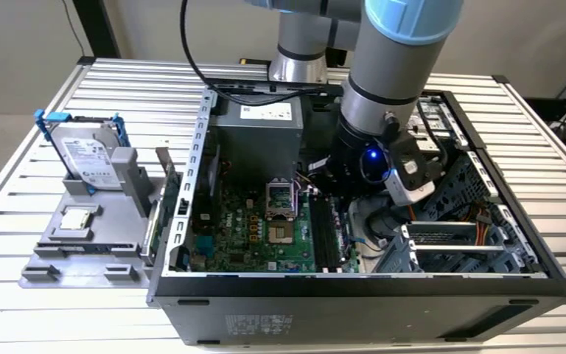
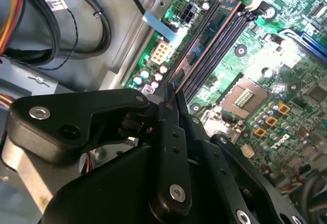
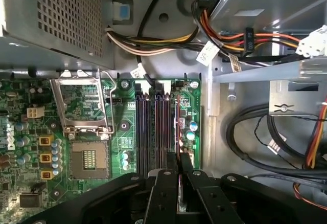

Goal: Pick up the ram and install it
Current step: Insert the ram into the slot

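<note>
One arm reaches down into the open computer case (image 1: 362, 284), and its gripper (image 3: 179, 170) has the jaws clamped on the ram (image 3: 177, 132), a thin dark strip held edge-on between them at lower centre of the first wrist view. In the second wrist view the strip runs from the fingertips (image 2: 176, 101) up toward the upper right, lying along the memory slots (image 2: 214, 45). It hangs over the slot nearest the motherboard (image 3: 30, 147) edge, beside the loose cables (image 3: 255, 132).

The risk I see is misalignment. If the strip sits slightly skewed or off the slot's line, pressing down could jam a corner on the slot wall or bend the board. I cannot tell whether the end latches stand open; shut ones would block seating. A thin grip on the edge might also let the stick tilt under load.
</note>
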{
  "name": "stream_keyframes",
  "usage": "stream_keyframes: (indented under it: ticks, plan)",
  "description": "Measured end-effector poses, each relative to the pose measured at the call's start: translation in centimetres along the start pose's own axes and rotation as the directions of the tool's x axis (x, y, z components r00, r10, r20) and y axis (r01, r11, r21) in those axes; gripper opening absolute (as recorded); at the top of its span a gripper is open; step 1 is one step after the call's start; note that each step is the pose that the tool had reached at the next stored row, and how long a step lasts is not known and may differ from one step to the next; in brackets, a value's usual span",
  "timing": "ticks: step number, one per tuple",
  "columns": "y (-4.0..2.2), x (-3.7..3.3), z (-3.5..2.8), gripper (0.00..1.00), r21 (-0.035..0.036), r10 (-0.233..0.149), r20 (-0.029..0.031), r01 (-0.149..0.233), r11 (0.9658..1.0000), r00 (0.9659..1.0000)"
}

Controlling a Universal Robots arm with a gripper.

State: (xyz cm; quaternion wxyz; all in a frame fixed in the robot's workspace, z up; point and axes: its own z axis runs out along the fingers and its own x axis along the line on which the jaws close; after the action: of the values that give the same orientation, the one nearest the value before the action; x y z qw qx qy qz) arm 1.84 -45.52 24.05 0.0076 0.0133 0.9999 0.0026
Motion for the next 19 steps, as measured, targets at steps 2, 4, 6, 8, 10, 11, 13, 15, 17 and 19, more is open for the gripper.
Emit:
stream_keyframes:
  ticks: [2, 4, 6, 8, 10, 11, 13, 15, 17, 19]
  plan:
    - [-0.04, 0.01, 0.29, 0.0, -0.0001, -0.004, 0.0, 0.004, 1.0, 1.0]
    - [-0.05, 0.02, 0.38, 0.0, -0.0001, -0.007, -0.0001, 0.007, 1.0, 1.0]
    - [-0.06, 0.02, 0.38, 0.0, 0.0001, -0.008, -0.0001, 0.008, 1.0, 1.0]
    - [-0.09, 0.03, 0.46, 0.0, -0.0002, -0.007, 0.0, 0.007, 1.0, 1.0]
    - [-0.16, 0.03, 0.61, 0.0, 0.0001, -0.008, -0.0001, 0.008, 1.0, 1.0]
    - [-0.2, 0.05, 0.66, 0.0, 0.0001, -0.007, -0.0001, 0.007, 1.0, 1.0]
    - [-0.2, 0.1, 0.84, 0.0, -0.0001, -0.008, 0.0, 0.008, 1.0, 1.0]
    - [-0.21, 0.21, 0.95, 0.0, 0.0, -0.008, -0.0001, 0.008, 1.0, 1.0]
    - [-0.21, 0.3, 1.08, 0.0, -0.0001, -0.008, -0.0002, 0.008, 1.0, 1.0]
    - [-0.22, 0.33, 1.22, 0.0, -0.0001, -0.009, -0.0003, 0.009, 1.0, 1.0]
